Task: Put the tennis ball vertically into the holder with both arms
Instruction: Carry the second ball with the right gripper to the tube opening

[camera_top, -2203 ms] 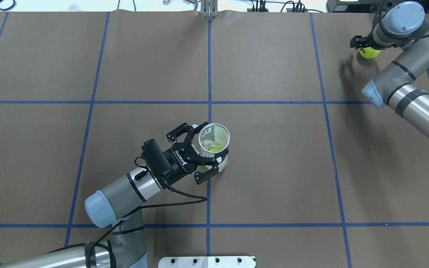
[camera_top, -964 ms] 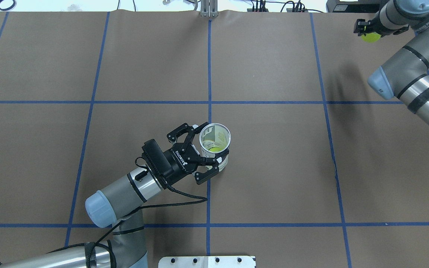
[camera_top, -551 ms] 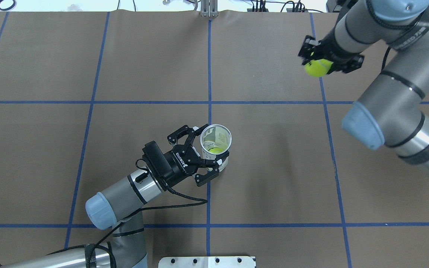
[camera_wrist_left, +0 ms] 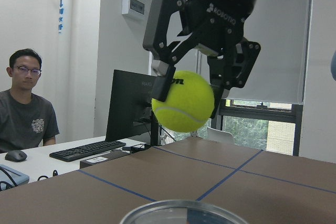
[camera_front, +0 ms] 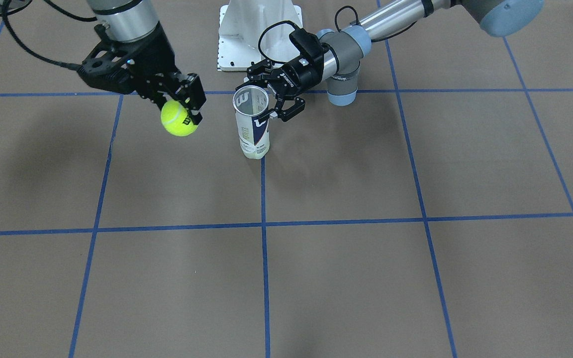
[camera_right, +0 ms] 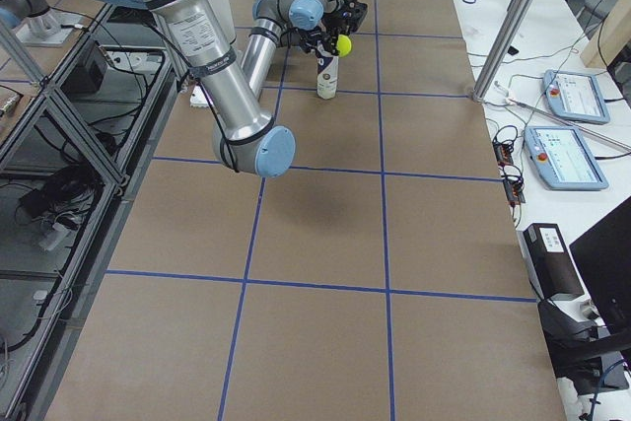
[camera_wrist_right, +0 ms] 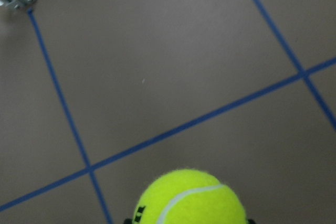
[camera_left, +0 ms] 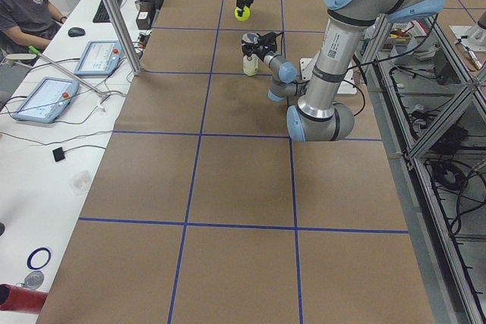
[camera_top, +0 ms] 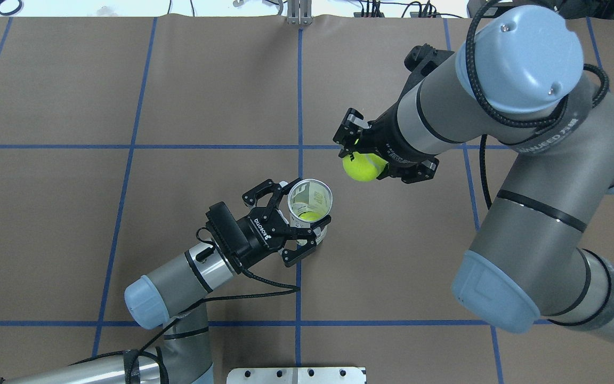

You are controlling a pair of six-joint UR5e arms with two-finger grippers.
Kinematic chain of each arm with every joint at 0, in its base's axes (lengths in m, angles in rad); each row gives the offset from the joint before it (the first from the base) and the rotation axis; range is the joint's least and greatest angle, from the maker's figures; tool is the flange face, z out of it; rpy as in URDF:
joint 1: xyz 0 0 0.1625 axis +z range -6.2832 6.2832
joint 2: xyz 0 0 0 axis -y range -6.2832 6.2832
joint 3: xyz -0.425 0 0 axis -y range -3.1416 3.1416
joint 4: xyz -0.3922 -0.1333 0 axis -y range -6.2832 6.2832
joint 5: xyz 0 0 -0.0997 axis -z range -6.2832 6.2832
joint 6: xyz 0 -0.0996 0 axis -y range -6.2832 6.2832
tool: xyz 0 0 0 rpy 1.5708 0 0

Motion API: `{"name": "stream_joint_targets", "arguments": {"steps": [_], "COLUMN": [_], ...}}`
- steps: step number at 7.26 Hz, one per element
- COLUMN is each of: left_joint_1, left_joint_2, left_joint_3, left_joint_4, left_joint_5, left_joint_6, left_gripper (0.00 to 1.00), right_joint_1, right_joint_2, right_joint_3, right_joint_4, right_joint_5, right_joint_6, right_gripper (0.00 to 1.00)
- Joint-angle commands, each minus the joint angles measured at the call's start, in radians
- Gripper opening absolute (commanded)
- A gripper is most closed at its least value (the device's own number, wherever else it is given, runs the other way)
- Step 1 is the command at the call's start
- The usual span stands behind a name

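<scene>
"Tennis ball [camera_top: 363, 166] first: what has it?"

"The right gripper [camera_top: 365, 161]. Its two fingers are clamped on the ball's sides, and the ball hangs below them in the air. The left gripper [camera_top: 300, 214] has its fingers spread wide, one on each side of the holder [camera_front: 254, 133]. As far as I can judge the pads press on the upper wall, so it grips the can."

"And the ball against the holder?"

"Apart. It is off to the robot's right of the mouth and a little farther out. By the left wrist view it sits above the rim [camera_wrist_left: 178, 202]. The holder stands upright on the table [camera_top: 72, 213], open end up, with another ball [camera_top: 309, 215] lying at its bottom."

"What could spoil it?"

"Alignment, I'd guess. The mouth looks barely wider than the ball. A descent slightly off centre would land the ball on the rim, where it could roll off or shove the can against the left fingers. The right fingers flank the ball, so going low might knock them on the rim. Released too high, the ball could bounce off the one inside."
</scene>
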Motion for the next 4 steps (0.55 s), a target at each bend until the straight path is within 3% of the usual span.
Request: {"name": "stream_joint_targets", "arguments": {"steps": [1, 4], "left_joint_1": [0.000, 0.000], "left_joint_2": [0.002, 0.002], "left_joint_3": [0.000, -0.002], "left_joint_4": [0.000, -0.002], "left_joint_5": [0.000, 0.000], "left_joint_6": [0.000, 0.000], "left_gripper": [0.86, 0.83], "right_joint_1": [-0.060, -0.118], "right_joint_2": [0.025, 0.039], "right_joint_3": [0.002, -0.004], "right_joint_4": [-0.001, 0.001], "right_joint_5": [-0.017, -0.054], "right_joint_6": [0.010, 0.012], "right_gripper": [0.00, 0.00]}}
